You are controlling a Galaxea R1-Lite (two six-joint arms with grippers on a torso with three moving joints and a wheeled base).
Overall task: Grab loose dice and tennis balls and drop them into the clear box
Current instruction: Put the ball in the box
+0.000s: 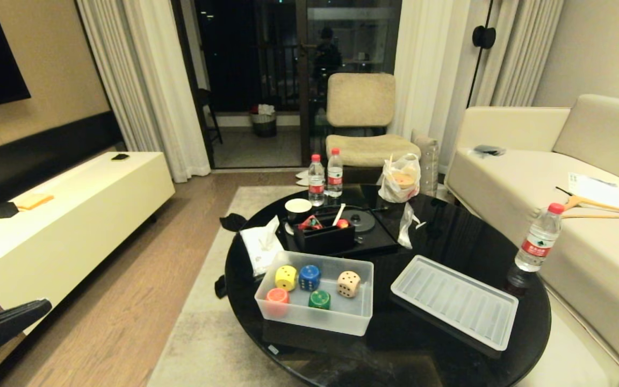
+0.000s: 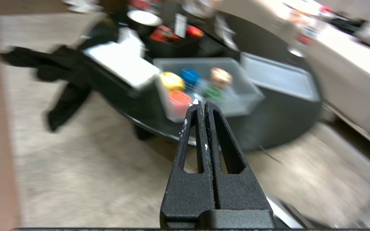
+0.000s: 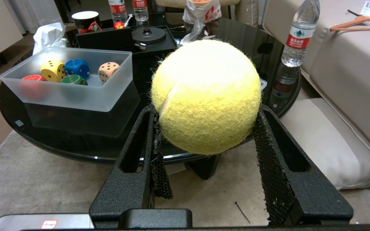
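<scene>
The clear box (image 1: 336, 317) stands lidless on the near left of the round black table (image 1: 449, 236). Inside it lie several dice: yellow (image 1: 286, 278), blue (image 1: 309, 277), beige (image 1: 348, 284), red-orange (image 1: 277, 296) and green (image 1: 319, 299). My right gripper (image 3: 206, 110) is shut on a tennis ball (image 3: 206, 96), held off the table's near edge above the rug; the box (image 3: 75, 96) lies ahead of it to one side. My left gripper (image 2: 202, 104) is shut and empty, high over the rug, pointing at the box (image 2: 246, 96). The left arm (image 1: 3, 322) shows at the head view's lower left edge.
The box's ribbed lid (image 1: 454, 301) lies flat to the right of the box. Behind are a black organiser tray (image 1: 324, 236), a tissue pack (image 1: 261, 244), two water bottles (image 1: 324, 180) and a plastic bag (image 1: 400, 180). Another bottle (image 1: 538, 239) stands at the right rim, beside the sofa (image 1: 583, 279).
</scene>
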